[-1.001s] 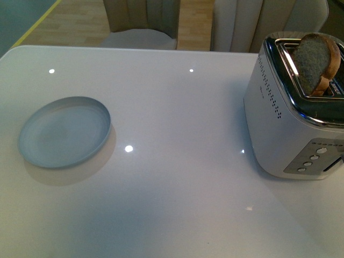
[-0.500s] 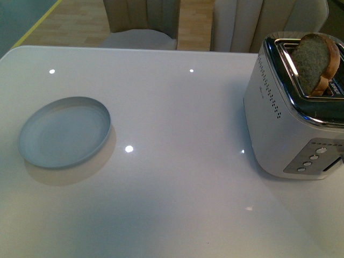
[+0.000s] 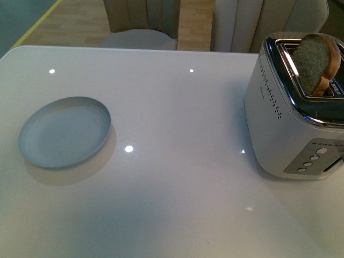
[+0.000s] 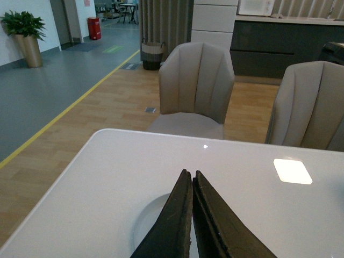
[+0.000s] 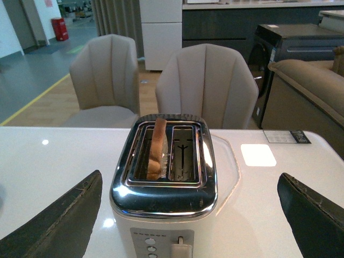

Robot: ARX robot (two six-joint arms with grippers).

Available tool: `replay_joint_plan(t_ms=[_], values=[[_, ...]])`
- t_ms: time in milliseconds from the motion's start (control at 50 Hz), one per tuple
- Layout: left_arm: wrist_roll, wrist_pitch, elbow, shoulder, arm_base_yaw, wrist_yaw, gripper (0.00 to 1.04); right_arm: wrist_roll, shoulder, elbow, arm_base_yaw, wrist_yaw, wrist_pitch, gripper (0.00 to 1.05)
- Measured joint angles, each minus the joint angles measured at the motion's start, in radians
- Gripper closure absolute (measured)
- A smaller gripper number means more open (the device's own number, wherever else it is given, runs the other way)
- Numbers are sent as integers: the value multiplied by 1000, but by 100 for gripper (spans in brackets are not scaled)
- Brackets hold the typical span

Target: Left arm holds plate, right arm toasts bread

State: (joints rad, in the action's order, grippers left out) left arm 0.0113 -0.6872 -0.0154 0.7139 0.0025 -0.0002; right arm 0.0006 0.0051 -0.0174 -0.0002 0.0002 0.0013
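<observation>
The pale blue plate [image 3: 65, 131] lies flat on the white table [image 3: 177, 161] at the left, with nothing on it. A slice of bread [image 3: 317, 63] stands partly out of one slot of the white and chrome toaster [image 3: 293, 115] at the right. Neither arm shows in the front view. In the left wrist view my left gripper [image 4: 191, 173] is shut, its black fingers pressed together above the plate [image 4: 150, 220], apart from it. In the right wrist view my right gripper [image 5: 191, 183] stands wide open, facing the toaster [image 5: 166, 188] and the bread [image 5: 157, 148].
Beige chairs [image 3: 142, 21] stand beyond the table's far edge. The toaster's front panel carries round buttons [image 5: 149, 242] and a lever [image 5: 181, 247]. Bare tabletop lies between plate and toaster.
</observation>
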Motion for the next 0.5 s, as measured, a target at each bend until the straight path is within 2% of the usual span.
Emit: replay_joint_plan(t_ms=[280,500], values=[[0,226,3,-248,0,0,102,0,0,0,0,0,0,9],[0,333,3,-359,0,0,102,0,0,0,0,0,0,9]])
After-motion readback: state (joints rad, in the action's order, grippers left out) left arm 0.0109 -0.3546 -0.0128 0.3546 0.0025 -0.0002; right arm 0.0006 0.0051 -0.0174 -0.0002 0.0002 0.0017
